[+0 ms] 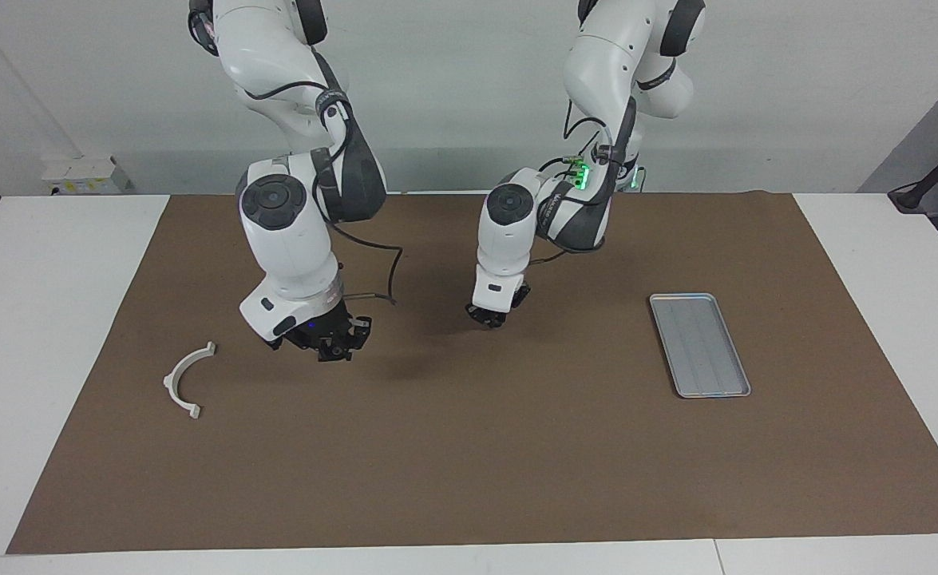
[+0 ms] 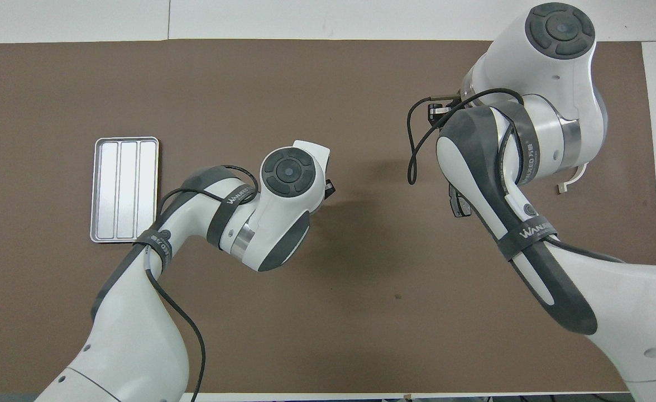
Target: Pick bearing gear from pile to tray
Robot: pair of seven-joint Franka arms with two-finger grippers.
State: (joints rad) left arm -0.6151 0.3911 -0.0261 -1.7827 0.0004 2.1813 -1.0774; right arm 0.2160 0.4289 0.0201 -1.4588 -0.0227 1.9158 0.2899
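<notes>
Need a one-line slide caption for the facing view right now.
Right gripper high over the mat near white bracket; left gripper shut mid-table; tray empty.

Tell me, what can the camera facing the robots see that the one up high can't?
Only the facing view shows the right tool and the whole white curved bracket. From above, the right arm covers that tool and most of the bracket. Only the overhead view shows a dark grey plate peeking out beside the right arm. Both show the silver tray with nothing in it, the brown mat, and the left tool over the mat's middle.
</notes>
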